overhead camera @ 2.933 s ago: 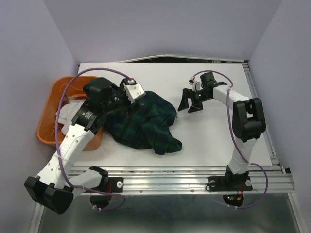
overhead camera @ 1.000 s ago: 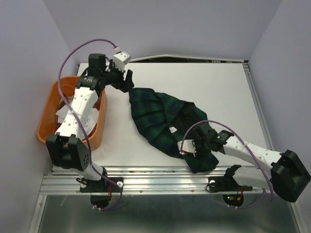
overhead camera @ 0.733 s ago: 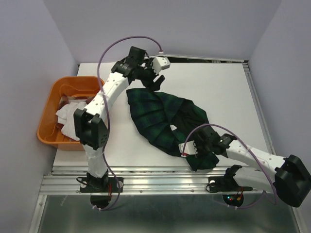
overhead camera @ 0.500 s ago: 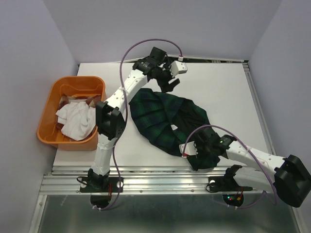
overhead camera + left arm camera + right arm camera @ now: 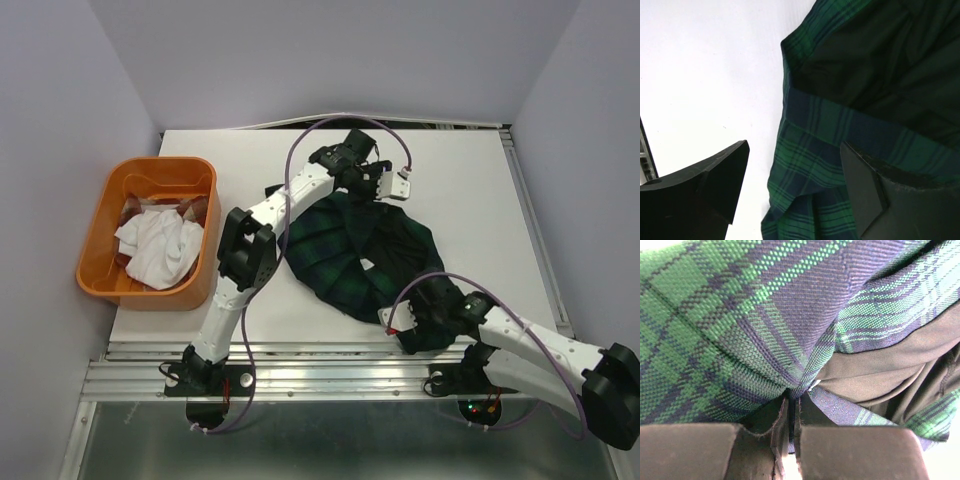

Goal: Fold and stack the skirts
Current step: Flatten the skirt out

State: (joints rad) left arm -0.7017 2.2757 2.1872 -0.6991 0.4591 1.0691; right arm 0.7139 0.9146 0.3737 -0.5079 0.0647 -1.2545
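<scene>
The dark green-navy plaid skirt [image 5: 345,255] lies spread on the white table, its dark lining showing at the far right. My left gripper [image 5: 383,192] hovers open over the skirt's far edge. In the left wrist view the plaid skirt [image 5: 840,125] and bare table show between the spread fingers [image 5: 715,180] of the gripper [image 5: 795,175]. My right gripper [image 5: 408,325] is shut on the skirt's near corner; the right wrist view shows the gripper [image 5: 791,405] pinching a fold of the plaid skirt [image 5: 740,315]. A white skirt [image 5: 160,245] and a bit of red-and-tan plaid skirt [image 5: 192,210] lie in the basket.
The orange plastic basket [image 5: 100,215] stands at the table's left edge. The table's metal rail [image 5: 330,370] runs along the near edge beside my right arm. Purple walls close in on both sides and the back.
My left arm has swung rightwards to the skirt's far right edge. The skirt has bunched rounder. My right gripper has shut on the near corner.
</scene>
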